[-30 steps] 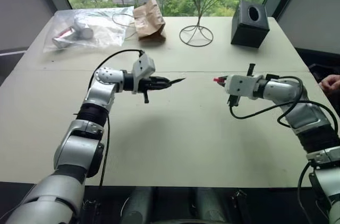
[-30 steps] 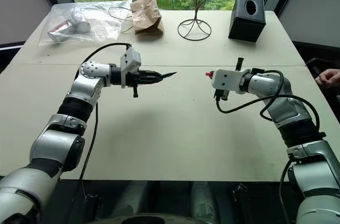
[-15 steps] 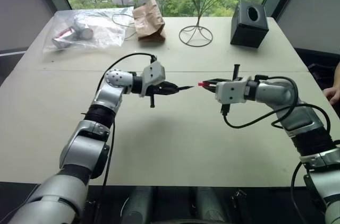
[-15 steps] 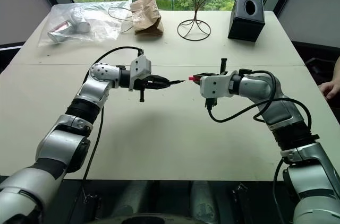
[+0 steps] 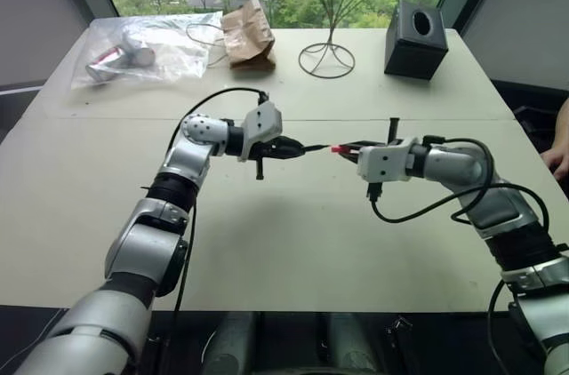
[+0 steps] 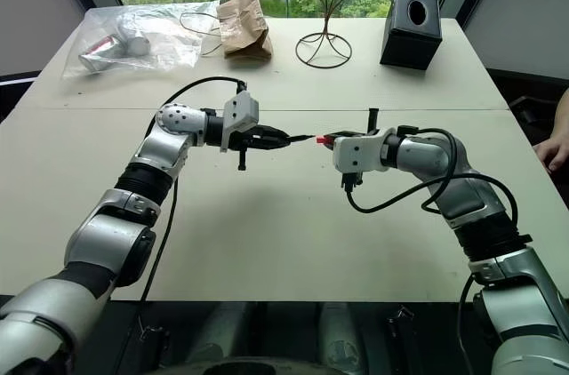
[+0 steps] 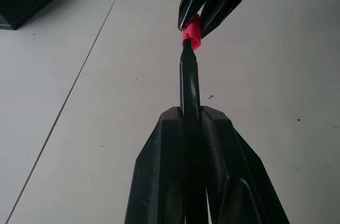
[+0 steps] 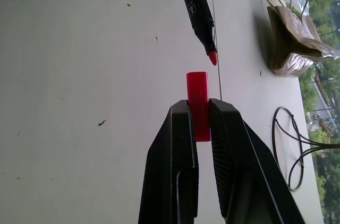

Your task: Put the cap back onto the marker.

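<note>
Above the middle of the table my left gripper (image 5: 289,150) is shut on the black marker (image 5: 313,148), which sticks out toward the right with its pinkish-red tip leading. Facing it, my right gripper (image 5: 348,147) is shut on the small red cap (image 5: 338,149), open end toward the marker. In the right wrist view the marker (image 8: 199,14) ends a short gap from the cap (image 8: 197,88), slightly off its line. In the left wrist view the marker (image 7: 189,80) reaches up to the cap (image 7: 192,32) held in the other fingers (image 7: 212,1).
At the table's far side lie a clear plastic bag (image 5: 151,46), a brown paper bag (image 5: 249,33), a wire stand (image 5: 329,55) and a black box (image 5: 416,28). A person's hand (image 5: 558,157) rests at the right edge.
Both grippers have come together over the table's middle. The wide gap between the marker's tip and the cap has shrunk to a small one.
</note>
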Motion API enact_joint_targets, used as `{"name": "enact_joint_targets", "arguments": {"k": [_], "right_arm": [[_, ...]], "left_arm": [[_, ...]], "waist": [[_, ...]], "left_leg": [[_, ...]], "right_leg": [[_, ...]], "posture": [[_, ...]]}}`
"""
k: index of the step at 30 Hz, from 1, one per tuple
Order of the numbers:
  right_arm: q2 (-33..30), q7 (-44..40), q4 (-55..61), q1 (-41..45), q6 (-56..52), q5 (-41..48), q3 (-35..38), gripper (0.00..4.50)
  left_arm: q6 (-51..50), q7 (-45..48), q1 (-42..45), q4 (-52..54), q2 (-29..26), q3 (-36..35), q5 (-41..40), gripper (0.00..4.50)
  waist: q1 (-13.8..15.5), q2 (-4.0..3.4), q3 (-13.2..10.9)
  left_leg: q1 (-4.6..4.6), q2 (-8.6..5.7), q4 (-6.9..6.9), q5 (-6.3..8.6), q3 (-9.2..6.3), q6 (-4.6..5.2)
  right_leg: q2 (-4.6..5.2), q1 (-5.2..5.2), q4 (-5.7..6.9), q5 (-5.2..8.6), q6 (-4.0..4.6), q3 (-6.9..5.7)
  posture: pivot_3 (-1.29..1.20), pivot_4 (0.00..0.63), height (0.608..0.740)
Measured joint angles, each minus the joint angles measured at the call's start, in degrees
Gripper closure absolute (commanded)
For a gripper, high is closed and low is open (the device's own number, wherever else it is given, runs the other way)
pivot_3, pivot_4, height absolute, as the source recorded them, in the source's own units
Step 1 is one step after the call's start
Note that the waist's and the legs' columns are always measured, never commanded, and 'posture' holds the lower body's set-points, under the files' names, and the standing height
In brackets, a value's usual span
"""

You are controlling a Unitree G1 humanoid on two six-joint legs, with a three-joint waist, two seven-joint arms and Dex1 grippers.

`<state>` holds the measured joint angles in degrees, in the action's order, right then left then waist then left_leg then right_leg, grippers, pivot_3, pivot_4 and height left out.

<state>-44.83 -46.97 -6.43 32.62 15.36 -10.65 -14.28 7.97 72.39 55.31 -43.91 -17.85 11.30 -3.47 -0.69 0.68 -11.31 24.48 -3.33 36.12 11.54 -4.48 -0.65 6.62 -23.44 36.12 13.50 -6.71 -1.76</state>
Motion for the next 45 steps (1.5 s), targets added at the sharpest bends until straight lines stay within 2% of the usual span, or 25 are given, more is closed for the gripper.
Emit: {"name": "enact_joint_targets", "arguments": {"k": [27, 36, 41, 45], "right_arm": [[1.3, 0.2, 2.4, -0.5, -1.6, -1.0, 0.2, 4.48], [2.1, -0.5, 1.9, 1.7, -0.5, -8.7, -2.4, 4.48], [3.4, 0.7, -0.4, 4.5, 2.9, -14.1, -3.7, 4.48], [4.1, 2.3, -1.3, 5.2, 4.7, -16.4, -3.7, 4.48]], "left_arm": [[1.5, -0.4, 0.4, -1.9, 1.7, 0.4, 1.0, 4.5], [1.2, -0.6, 1.7, -3.8, 2.5, 1.4, 3.8, 4.5], [-6.5, 1.8, 3.0, -3.5, 2.1, 0.6, 3.5, 4.5], [-8.4, 2.2, 3.5, -3.4, 2.1, -0.1, 3.5, 4.5]], "waist": [[0.0, 0.0, 0.0], [-0.1, 0.0, 0.0], [-0.1, 0.0, 0.0], [0.0, 0.0, 0.0]], "left_leg": [[0.0, -0.02, 0.04, 0.0, 0.01, 0.0], [-0.02, -0.03, 0.04, 0.0, 0.03, 0.0], [-0.01, -0.03, 0.06, -0.01, 0.1, 0.0], [-0.01, -0.03, 0.06, -0.01, 0.08, -0.01]], "right_leg": [[-0.01, 0.01, 0.04, 0.0, 0.0, 0.0], [-0.06, 0.0, 0.07, 0.0, 0.0, 0.01], [-0.07, 0.01, 0.08, 0.0, 0.0, 0.01], [-0.07, 0.01, 0.08, 0.0, 0.0, 0.01]], "posture": [[0.0, 0.15, 0.74], [0.0, 0.15, 0.74], [0.0, 0.15, 0.74], [0.0, 0.15, 0.74]]}}
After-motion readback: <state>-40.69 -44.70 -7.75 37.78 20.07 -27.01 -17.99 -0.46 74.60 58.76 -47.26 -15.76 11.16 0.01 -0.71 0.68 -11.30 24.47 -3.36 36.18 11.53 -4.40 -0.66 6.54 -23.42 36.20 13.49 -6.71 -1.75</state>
